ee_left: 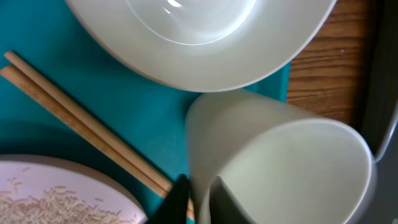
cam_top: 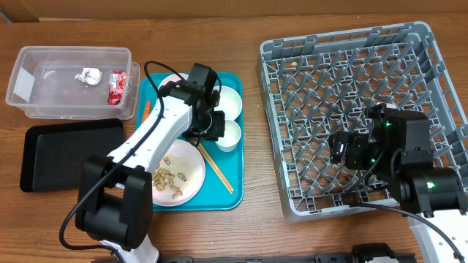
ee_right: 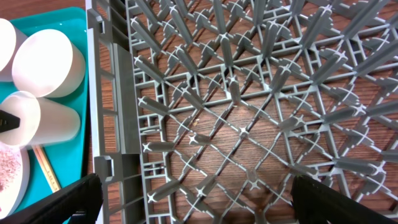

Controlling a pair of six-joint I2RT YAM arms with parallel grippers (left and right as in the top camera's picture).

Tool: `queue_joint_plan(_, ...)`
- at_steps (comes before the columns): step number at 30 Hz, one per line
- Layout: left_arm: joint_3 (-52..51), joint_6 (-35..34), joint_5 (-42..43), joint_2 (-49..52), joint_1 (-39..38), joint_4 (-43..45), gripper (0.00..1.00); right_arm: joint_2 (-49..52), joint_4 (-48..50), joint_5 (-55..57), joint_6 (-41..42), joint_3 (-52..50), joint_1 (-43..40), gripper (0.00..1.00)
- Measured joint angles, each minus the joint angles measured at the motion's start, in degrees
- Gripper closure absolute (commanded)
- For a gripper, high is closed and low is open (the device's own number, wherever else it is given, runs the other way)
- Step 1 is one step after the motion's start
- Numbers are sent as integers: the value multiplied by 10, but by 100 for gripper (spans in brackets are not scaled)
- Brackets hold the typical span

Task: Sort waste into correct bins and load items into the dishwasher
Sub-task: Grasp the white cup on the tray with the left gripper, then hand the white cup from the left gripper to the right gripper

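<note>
Left claw point(ee_left: 196, 200) gripping cup point(ee_left: 267, 137) rim, right claw point(ee_right: 199, 205) spread wide above rack point(ee_right: 236, 93)

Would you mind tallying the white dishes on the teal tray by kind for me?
Bowls: 2, the second partly hidden
Cup: 1
Plate: 1
Total: 4
</note>
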Motion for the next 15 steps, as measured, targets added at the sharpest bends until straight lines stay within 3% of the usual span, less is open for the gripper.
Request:
queue_joint_plan(5,15,-2,0,0,5,-46,96,0,-2,0,0,0,0,0)
queue_joint_plan(9,105,26,57,3,36,-115,96,0,21,1,1,0,0,0)
queue_joint_plan(13,163,88,252,3,69,-49,96,21,119,-59,10,1,-1,0)
queue_joint_plan(15,164,103,381,3,71,0,96,79,178,-242,-33,3,-2,0)
